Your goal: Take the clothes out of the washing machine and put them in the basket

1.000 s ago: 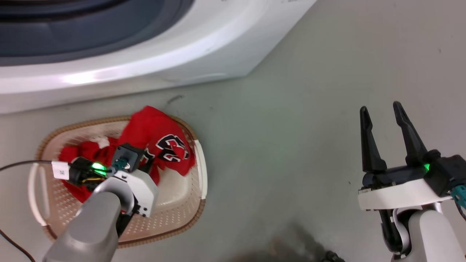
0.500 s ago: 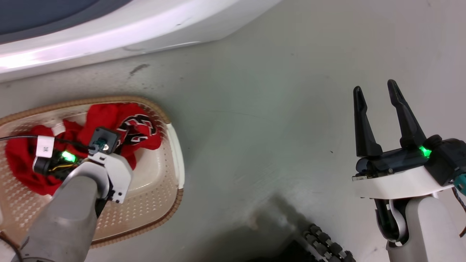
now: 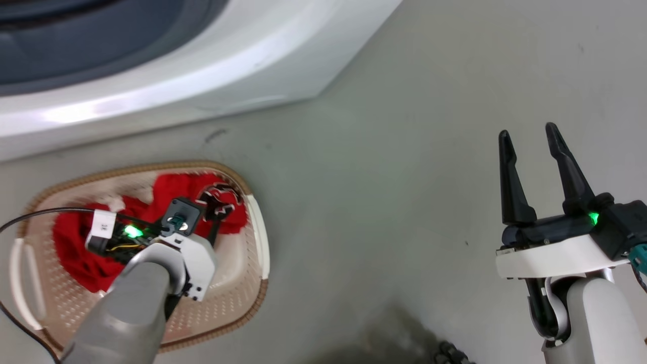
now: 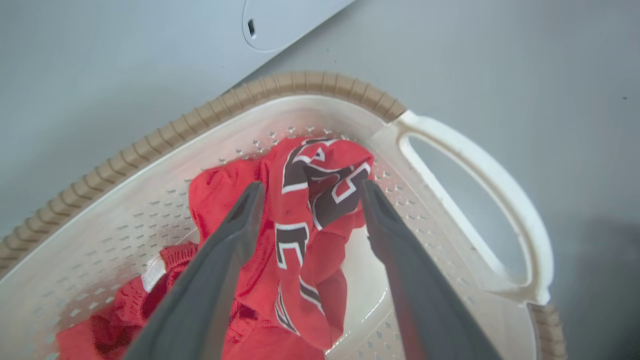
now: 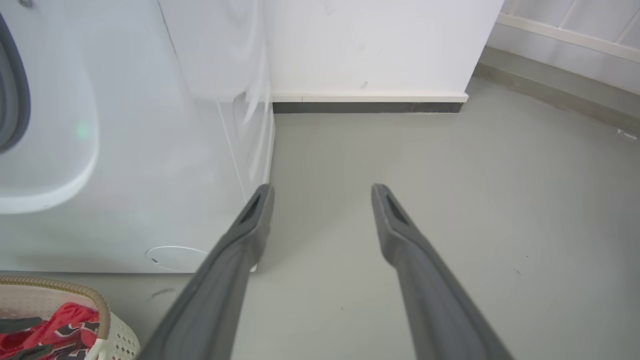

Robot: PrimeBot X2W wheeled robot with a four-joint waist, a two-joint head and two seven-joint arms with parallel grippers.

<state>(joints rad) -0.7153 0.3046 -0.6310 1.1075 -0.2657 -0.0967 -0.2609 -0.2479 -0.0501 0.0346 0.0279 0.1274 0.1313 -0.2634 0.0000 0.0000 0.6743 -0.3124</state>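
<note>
Down inside the basket (image 3: pixel 232 283), both red clothes (image 4: pixel 310 210) lie heaped, and the left gripper (image 4: pixel 311 186) hangs over them with its fingers spread wide, pinching nothing. Lifting straight up looks wisest, so no fold snags on a fingertip and trails over the rim. Off to the side, the right gripper (image 3: pixel 527 130) hovers splayed and empty above the floor (image 3: pixel 384 182).
</note>
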